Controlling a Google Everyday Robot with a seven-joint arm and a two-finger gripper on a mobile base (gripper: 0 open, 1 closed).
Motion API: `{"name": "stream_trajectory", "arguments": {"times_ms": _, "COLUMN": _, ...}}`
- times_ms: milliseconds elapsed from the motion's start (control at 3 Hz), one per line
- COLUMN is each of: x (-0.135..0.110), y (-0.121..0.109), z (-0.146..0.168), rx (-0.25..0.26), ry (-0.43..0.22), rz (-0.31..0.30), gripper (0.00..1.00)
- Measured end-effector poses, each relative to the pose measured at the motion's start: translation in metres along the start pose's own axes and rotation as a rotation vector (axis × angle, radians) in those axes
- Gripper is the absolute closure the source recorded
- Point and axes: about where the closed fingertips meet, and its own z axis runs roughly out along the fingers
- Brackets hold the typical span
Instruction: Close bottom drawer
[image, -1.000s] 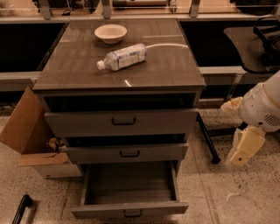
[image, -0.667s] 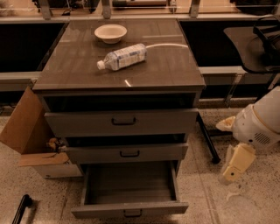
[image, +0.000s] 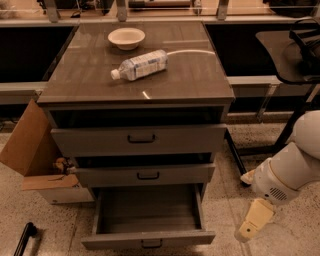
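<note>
The gripper (image: 249, 226) has sunk lower and leftward, to the lower right of the frame; it is open. The bottom drawer (image: 149, 216) stands pulled out at bottom centre, apart from it.

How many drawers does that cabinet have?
3, stacked: the top drawer and middle drawer slightly out, the bottom drawer pulled far out. None looks hidden. The gripper hangs to the right of the bottom drawer.

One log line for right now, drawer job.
bottom drawer: pulled out, open | gripper: low, right of its front, not touching | task: not yet done
</note>
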Motion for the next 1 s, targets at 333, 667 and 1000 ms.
{"name": "stream_trajectory", "arguments": {"times_ms": 333, "x": 0.000, "y": 0.000, "z": 0.000, "rx": 0.000, "ry": 0.000, "rz": 0.000, "gripper": 0.00}}
{"name": "stream_trajectory", "arguments": {"times_ms": 667, "x": 0.002, "y": -0.001, "z": 0.034, "rx": -0.025, "ry": 0.028, "rz": -0.023, "gripper": 0.00}}
{"name": "stream_trajectory", "arguments": {"times_ms": 1000, "x": 0.013, "y": -0.006, "z": 0.085, "rx": -0.048, "ry": 0.041, "rz": -0.046, "gripper": 0.00}}
